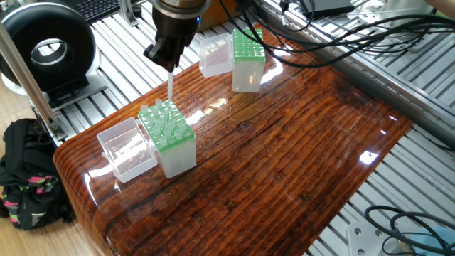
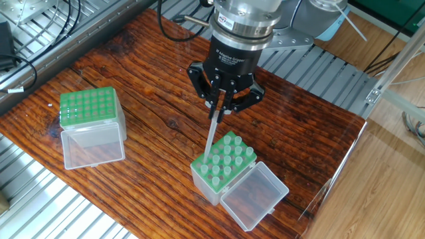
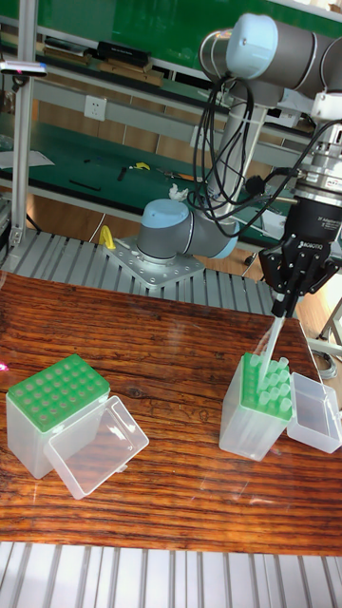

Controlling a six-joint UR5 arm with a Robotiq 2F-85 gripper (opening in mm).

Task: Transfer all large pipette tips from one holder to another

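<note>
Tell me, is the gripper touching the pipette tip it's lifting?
Touching: the other fixed view shows the gripper fingers pinching the pipette tip at its top.

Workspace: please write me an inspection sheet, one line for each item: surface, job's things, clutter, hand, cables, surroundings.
Surface: wooden tabletop, glossy, on a ribbed metal bench.
Job's things: partly filled rack with tips standing in its green grid, clear lid open beside it; second rack, no tips seen in it, lid open; one tip held above the partly filled rack, its point just over the grid.
Clutter: nothing seen on the wood.
Hand: hand shut on the tip's top, pointing down.
Cables: black cables on the bench past the table; more along the arm.
Surroundings: black bag on the floor, round black device, green benches behind.
</note>
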